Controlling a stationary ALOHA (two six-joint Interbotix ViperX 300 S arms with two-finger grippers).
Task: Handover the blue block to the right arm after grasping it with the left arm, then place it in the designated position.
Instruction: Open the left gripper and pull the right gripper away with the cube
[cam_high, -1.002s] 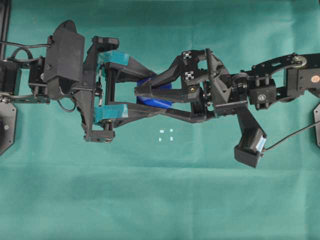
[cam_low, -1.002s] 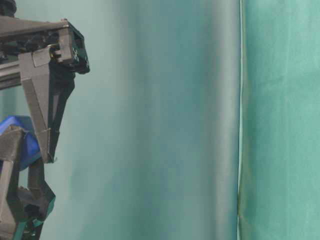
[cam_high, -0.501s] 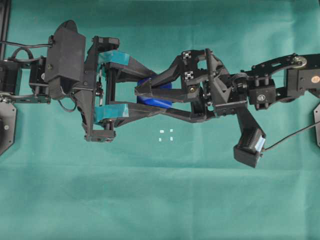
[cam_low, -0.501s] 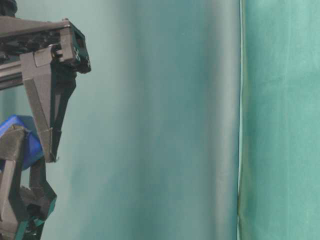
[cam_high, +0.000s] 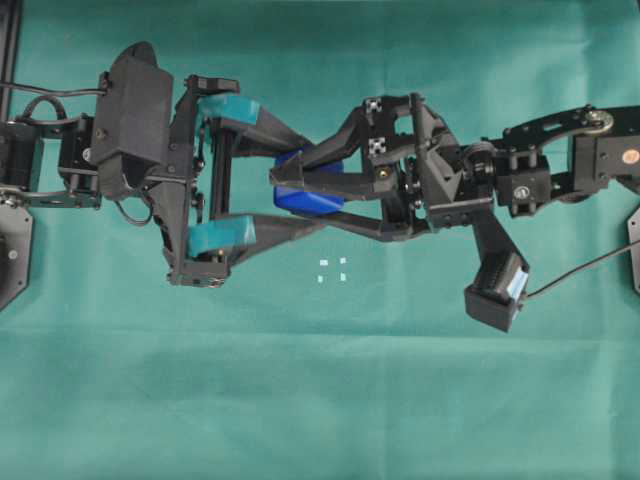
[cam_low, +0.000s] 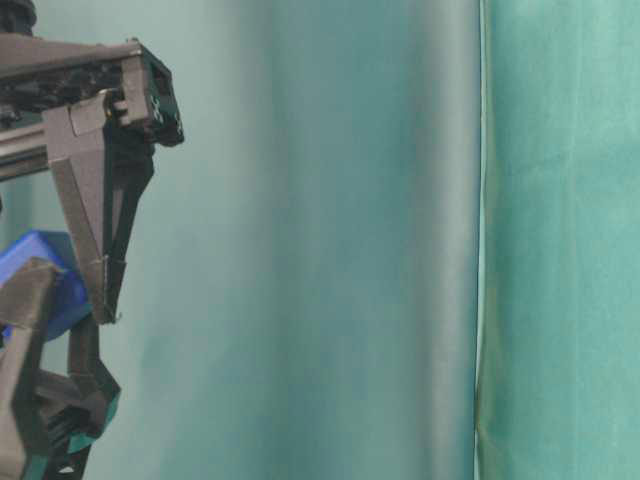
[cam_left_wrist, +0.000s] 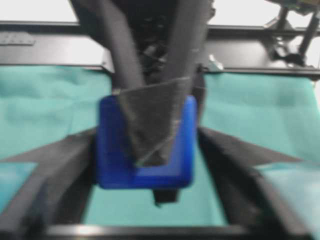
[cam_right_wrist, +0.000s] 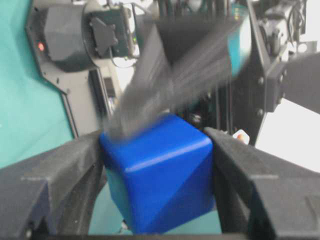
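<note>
Spread wider than a second ago, the teal-taped fingers of the left gripper now stand clear of the blue block, which stays pinched between the plain black fingers of the right gripper. The block hangs above the green cloth of the worktop, up and slightly left of the designated position, whose four white marks lie bare on the cloth.

From the right wrist camera, both black fingers press the block's opposite faces; a blurred teal-taped finger sweeps in front of it. The left wrist camera shows a dark finger across the block's front face, with the left fingers set apart on either side. Only the table-level view shows height: the block is held well up, against the cloth backdrop, its lower side hidden by a finger.

Overhead, the left arm reaches level from the left edge and the right arm from the right, wrist rolled so its camera hangs toward the bottom of the view.
</note>
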